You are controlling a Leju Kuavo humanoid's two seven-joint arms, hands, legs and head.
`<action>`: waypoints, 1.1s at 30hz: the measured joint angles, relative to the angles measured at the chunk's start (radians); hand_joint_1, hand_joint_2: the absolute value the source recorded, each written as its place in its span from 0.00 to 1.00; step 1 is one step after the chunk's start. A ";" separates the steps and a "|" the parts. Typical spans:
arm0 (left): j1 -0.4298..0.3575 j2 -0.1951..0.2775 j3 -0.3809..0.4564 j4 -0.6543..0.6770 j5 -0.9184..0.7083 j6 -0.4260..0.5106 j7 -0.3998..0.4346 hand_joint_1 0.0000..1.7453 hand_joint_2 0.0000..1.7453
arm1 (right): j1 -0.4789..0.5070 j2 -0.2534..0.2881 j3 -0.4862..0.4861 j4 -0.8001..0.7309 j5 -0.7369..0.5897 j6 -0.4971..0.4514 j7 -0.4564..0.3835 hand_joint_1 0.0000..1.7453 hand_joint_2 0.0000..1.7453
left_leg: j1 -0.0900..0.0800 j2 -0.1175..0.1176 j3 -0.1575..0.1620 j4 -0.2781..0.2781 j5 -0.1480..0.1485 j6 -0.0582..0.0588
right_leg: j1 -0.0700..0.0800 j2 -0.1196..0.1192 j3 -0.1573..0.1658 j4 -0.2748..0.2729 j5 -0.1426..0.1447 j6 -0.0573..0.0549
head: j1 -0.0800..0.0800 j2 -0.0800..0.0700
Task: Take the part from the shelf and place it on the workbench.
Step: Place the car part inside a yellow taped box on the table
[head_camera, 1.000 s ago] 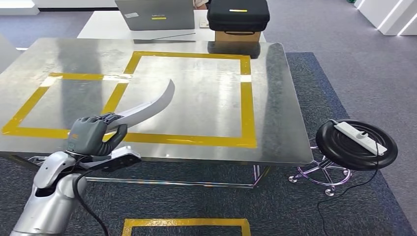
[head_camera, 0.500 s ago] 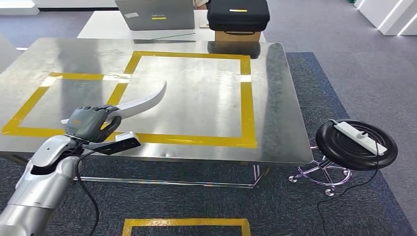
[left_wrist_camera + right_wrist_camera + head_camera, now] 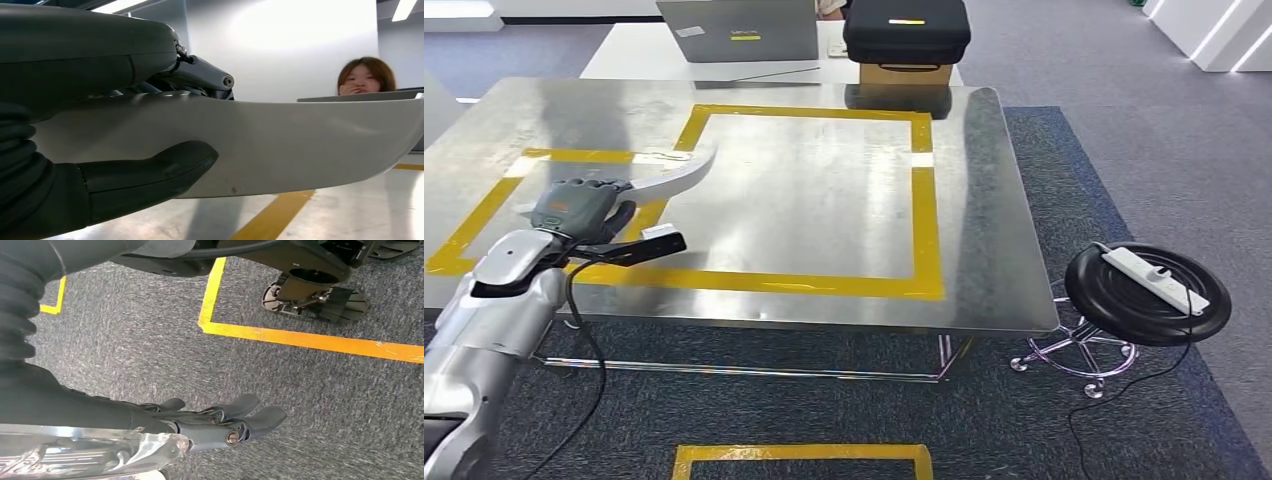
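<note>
The part (image 3: 674, 178) is a long, curved, pale grey blade-like piece. My left hand (image 3: 574, 208) grips it at one end and holds it just above the left side of the metal workbench (image 3: 824, 200), over the yellow tape line between the two marked areas. Its free tip points away from me. In the left wrist view the part (image 3: 300, 140) runs across the picture, with my thumb (image 3: 150, 175) pressed against its face. My right hand (image 3: 220, 420) hangs over the grey carpet with its fingers loosely extended, holding nothing.
A grey laptop (image 3: 742, 30) and a black case (image 3: 907, 30) on a cardboard box stand at the workbench's far edge. A black stool (image 3: 1148, 292) carrying a white power strip stands to the right. A person (image 3: 366, 76) sits behind the laptop.
My left arm has carried the part to the left and farther over the workbench. Its tip has moved from inside the large taped square to the tape line on the left.
</note>
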 joint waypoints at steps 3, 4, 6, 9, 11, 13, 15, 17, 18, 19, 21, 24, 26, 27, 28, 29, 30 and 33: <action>-0.051 0.011 -0.002 0.095 -0.034 0.011 0.033 1.00 1.00 | -0.002 0.000 0.011 0.000 0.002 0.004 0.001 0.00 1.00 | 0.000 0.000 0.000 0.000 0.000 0.000 | 0.000 0.000 0.000 0.001 0.000 0.000 | 0.000 0.000; -0.067 0.014 -0.003 0.126 -0.044 0.013 0.047 1.00 1.00 | -0.003 0.000 0.015 0.000 0.002 0.006 0.002 0.00 1.00 | 0.000 0.000 0.000 0.000 0.000 0.000 | 0.000 0.000 0.000 0.001 0.000 0.000 | 0.000 0.000; -0.096 0.019 -0.004 0.181 -0.062 0.014 0.071 1.00 1.00 | -0.004 0.000 0.018 0.001 0.002 0.007 0.003 0.00 1.00 | 0.000 0.000 0.000 0.000 0.000 0.000 | 0.000 0.000 0.000 0.001 0.000 0.000 | 0.000 0.000; -0.131 0.024 -0.004 0.248 -0.085 0.015 0.103 1.00 1.00 | -0.004 0.000 0.021 0.001 0.002 0.008 0.006 0.00 1.00 | 0.000 0.000 0.000 0.000 0.000 0.000 | 0.000 0.000 -0.001 0.001 0.000 0.000 | 0.000 0.000; -0.147 0.027 -0.005 0.282 -0.098 0.014 0.118 1.00 1.00 | -0.004 0.000 0.025 0.001 0.002 0.008 0.008 0.00 1.00 | 0.000 0.000 0.000 0.000 0.000 0.000 | 0.000 0.000 -0.001 0.002 0.000 0.000 | 0.000 0.000; -0.161 0.030 -0.005 0.311 -0.113 0.012 0.134 1.00 1.00 | -0.004 0.001 0.030 0.002 0.002 0.008 0.010 0.00 1.00 | 0.000 0.000 0.000 0.000 0.000 0.000 | 0.000 0.000 -0.001 0.002 0.000 0.000 | 0.000 0.000; -0.172 0.033 -0.003 0.338 -0.126 0.004 0.149 1.00 1.00 | -0.004 0.001 0.034 0.003 0.002 0.009 0.012 0.00 1.00 | 0.000 0.000 0.000 0.000 0.000 0.000 | 0.000 0.000 -0.001 0.002 0.000 0.000 | 0.000 0.000; -0.180 0.040 0.001 0.364 -0.130 -0.011 0.157 1.00 1.00 | -0.003 0.001 0.037 0.004 0.002 0.010 0.013 0.00 1.00 | 0.000 0.000 0.000 0.000 0.000 0.000 | 0.000 0.001 -0.001 0.002 0.000 0.000 | 0.000 0.000; -0.183 0.043 0.004 0.377 -0.131 -0.019 0.159 1.00 1.00 | -0.003 0.001 0.038 0.004 0.002 0.010 0.014 0.00 1.00 | 0.000 0.000 0.000 0.000 0.000 0.000 | 0.000 0.001 -0.001 0.002 0.000 0.000 | 0.000 0.000; -0.184 0.047 0.008 0.389 -0.131 -0.025 0.161 1.00 1.00 | -0.003 0.001 0.040 0.004 0.002 0.011 0.015 0.00 1.00 | 0.000 0.001 0.000 0.000 0.000 0.000 | 0.000 0.001 -0.002 0.002 0.000 0.000 | 0.000 0.000; -0.187 0.053 0.018 0.410 -0.135 -0.032 0.171 1.00 1.00 | -0.003 0.001 0.042 0.004 0.001 0.012 0.017 0.00 1.00 | 0.000 0.001 0.000 0.000 0.000 0.000 | 0.000 0.001 -0.002 0.002 0.000 0.000 | 0.000 0.000; -0.191 0.061 0.031 0.435 -0.148 -0.045 0.196 1.00 1.00 | -0.003 0.001 0.043 0.004 0.001 0.015 0.019 0.00 1.00 | 0.000 0.001 -0.001 0.000 0.000 0.000 | 0.000 0.001 -0.002 0.003 0.000 -0.001 | 0.000 0.000; -0.191 0.064 0.041 0.448 -0.156 -0.050 0.207 1.00 1.00 | -0.003 0.001 0.043 0.005 0.000 0.017 0.019 0.00 1.00 | 0.000 0.001 0.000 0.000 0.000 0.000 | 0.000 0.001 -0.002 0.003 0.000 -0.001 | 0.000 0.000; -0.192 0.065 0.046 0.453 -0.158 -0.053 0.209 1.00 1.00 | -0.003 0.001 0.043 0.005 -0.001 0.017 0.019 0.00 1.00 | 0.000 0.001 -0.001 0.000 0.000 0.000 | 0.000 0.001 -0.002 0.003 0.000 -0.001 | 0.000 0.000; -0.193 0.066 0.050 0.458 -0.160 -0.056 0.210 0.75 1.00 | -0.003 0.001 0.043 0.005 -0.001 0.018 0.019 0.00 0.75 | 0.000 0.001 -0.001 0.000 0.000 0.000 | 0.000 0.001 -0.002 0.003 0.000 -0.001 | 0.000 0.000; -0.193 0.067 0.053 0.463 -0.162 -0.058 0.210 0.50 1.00 | -0.003 0.001 0.043 0.005 -0.001 0.018 0.020 0.00 0.50 | 0.000 0.001 0.000 0.000 0.000 0.000 | 0.000 0.000 -0.002 0.003 0.000 -0.001 | 0.000 0.000; -0.194 0.069 0.056 0.467 -0.164 -0.060 0.210 0.25 1.00 | -0.003 0.001 0.043 0.005 -0.002 0.018 0.020 0.00 0.25 | 0.000 0.001 -0.001 0.000 0.000 0.000 | 0.000 0.000 -0.002 0.003 0.000 -0.001 | 0.000 0.000; -0.197 0.072 0.065 0.477 -0.180 -0.059 0.219 0.00 1.00 | -0.003 0.001 0.044 0.006 -0.006 0.019 0.020 0.00 0.00 | 0.000 0.001 0.000 0.000 0.000 0.000 | 0.000 0.001 -0.002 0.003 0.000 -0.001 | 0.000 0.000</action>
